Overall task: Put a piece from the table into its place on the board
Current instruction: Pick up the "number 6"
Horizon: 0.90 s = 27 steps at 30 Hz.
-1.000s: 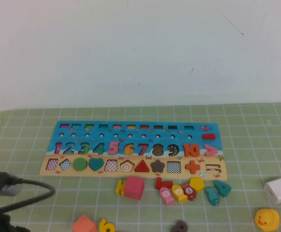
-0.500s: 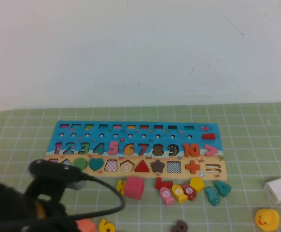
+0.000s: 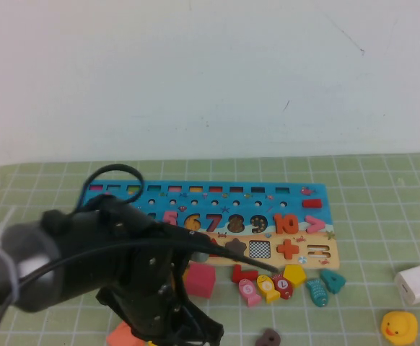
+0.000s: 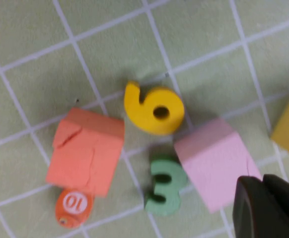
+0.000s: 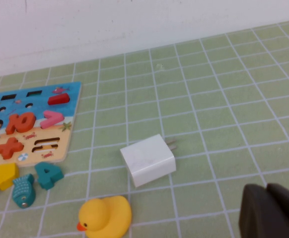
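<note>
One board (image 3: 296,193) is lying across the middle of the table (image 3: 383,216), its blue part holding coloured numerals and its tan strip holding shape pieces, with the left stretch hidden behind the left arm. The arm is reaching over the near left part of the table, and the left gripper (image 4: 266,208) is hovering above the piece (image 4: 153,108), a yellow 6 lying flat on the mat close to the near edge; only a dark corner of it is showing, but its fingers are together. Around the 6, one orange block (image 4: 86,150) is sitting just beside it, one pink block (image 4: 215,166) is close by it, one green 3 (image 4: 165,187) is lying between the two blocks, and one orange disc marked 10 (image 4: 73,208) is touching the orange block. Toward the near right corner, one white charger (image 5: 148,159) and one yellow duck (image 5: 104,215) are resting. The right gripper (image 5: 273,210) is hanging above that corner; its fingers are together too.
</note>
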Each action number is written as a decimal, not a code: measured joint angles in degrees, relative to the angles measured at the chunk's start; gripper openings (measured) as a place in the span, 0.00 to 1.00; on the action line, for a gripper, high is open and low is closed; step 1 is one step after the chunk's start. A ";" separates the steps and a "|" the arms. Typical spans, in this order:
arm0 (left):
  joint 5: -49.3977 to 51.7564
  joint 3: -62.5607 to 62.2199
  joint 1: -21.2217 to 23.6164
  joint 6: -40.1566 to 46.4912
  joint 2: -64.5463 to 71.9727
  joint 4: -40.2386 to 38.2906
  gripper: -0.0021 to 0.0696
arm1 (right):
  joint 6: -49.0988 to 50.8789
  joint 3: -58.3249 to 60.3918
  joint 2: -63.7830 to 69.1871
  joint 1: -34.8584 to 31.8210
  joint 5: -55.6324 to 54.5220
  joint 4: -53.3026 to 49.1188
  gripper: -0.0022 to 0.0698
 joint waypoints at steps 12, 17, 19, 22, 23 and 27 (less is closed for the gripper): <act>-1.93 -1.65 1.81 -11.52 6.03 1.80 0.03 | 0.00 0.00 0.00 0.00 0.00 0.00 0.03; -3.07 -1.65 3.70 -16.54 6.37 1.80 0.11 | 0.00 0.00 0.00 0.00 0.00 0.00 0.03; -3.44 -1.65 4.13 -18.76 6.37 1.80 0.21 | 0.00 0.00 0.00 0.00 0.00 0.00 0.03; -3.66 -1.65 4.38 -22.38 6.37 1.80 0.39 | 0.00 0.00 0.00 0.00 0.00 0.00 0.03; -3.75 -1.65 4.47 -23.42 6.37 1.80 0.44 | 0.00 0.00 0.00 0.00 0.00 0.00 0.03; -3.88 -1.65 4.65 -26.42 6.37 1.27 0.59 | 0.00 0.00 0.00 0.00 0.00 0.00 0.03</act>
